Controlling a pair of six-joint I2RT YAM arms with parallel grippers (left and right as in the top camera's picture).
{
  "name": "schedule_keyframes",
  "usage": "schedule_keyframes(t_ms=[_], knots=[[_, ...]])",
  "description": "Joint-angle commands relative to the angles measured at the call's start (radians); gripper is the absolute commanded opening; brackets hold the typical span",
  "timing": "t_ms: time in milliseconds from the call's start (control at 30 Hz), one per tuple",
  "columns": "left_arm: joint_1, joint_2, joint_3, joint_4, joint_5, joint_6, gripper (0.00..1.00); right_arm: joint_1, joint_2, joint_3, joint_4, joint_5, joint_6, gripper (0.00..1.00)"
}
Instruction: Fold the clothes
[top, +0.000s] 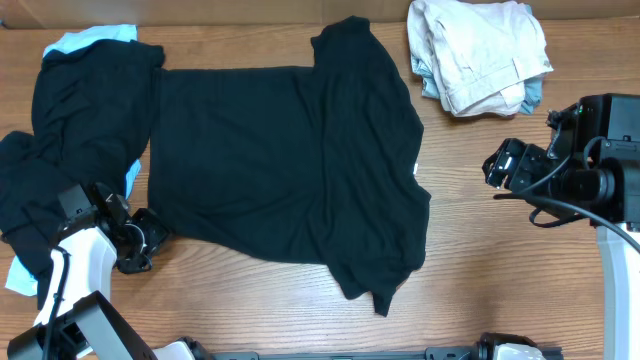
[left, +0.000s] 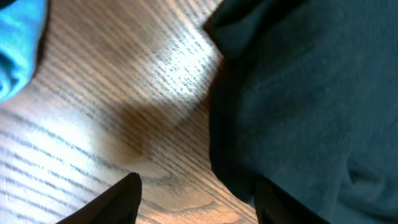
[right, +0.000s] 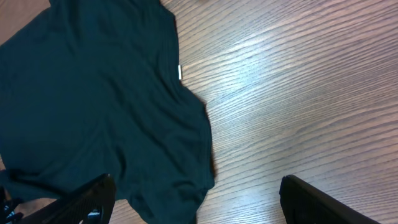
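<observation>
A black short-sleeved shirt (top: 280, 170) lies spread flat mid-table, with a small white label (top: 416, 167) at its right edge. My left gripper (top: 140, 240) is open and empty at the shirt's lower-left corner. In the left wrist view the gripper (left: 196, 200) straddles bare wood, and its right finger is at the black fabric's (left: 298, 93) edge. My right gripper (top: 497, 168) is open and empty, right of the shirt. In the right wrist view the gripper (right: 199, 199) hangs over bare wood, with the label (right: 180, 72) in sight.
A heap of black garments (top: 60, 140) with light blue cloth (top: 90, 40) beneath lies at the left; the blue also shows in the left wrist view (left: 18, 43). Folded beige clothes (top: 480, 50) sit at the back right. The wooden table (top: 500, 280) is bare at the front right.
</observation>
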Motion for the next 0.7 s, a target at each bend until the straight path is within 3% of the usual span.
schedule_keyframes(t_ms=[0, 133, 400, 600, 667], knots=[[-0.014, -0.008, -0.010, 0.003, 0.021, 0.153, 0.56, 0.004, 0.000, 0.025, 0.005, -0.002, -0.007, 0.88], [-0.014, -0.008, -0.005, -0.027, 0.025, 0.189, 0.56, 0.004, 0.001, 0.025, 0.008, -0.002, -0.007, 0.88], [-0.013, -0.008, 0.106, -0.257, 0.012, 0.253, 0.64, 0.004, 0.007, 0.025, 0.017, -0.002, -0.007, 0.88], [-0.013, -0.005, 0.105, -0.229, -0.050, 0.255, 0.66, 0.004, 0.014, 0.025, 0.017, -0.002, -0.007, 0.88], [-0.014, 0.000, 0.105, -0.217, -0.091, 0.255, 0.72, 0.004, 0.016, 0.025, 0.019, -0.002, -0.007, 0.89]])
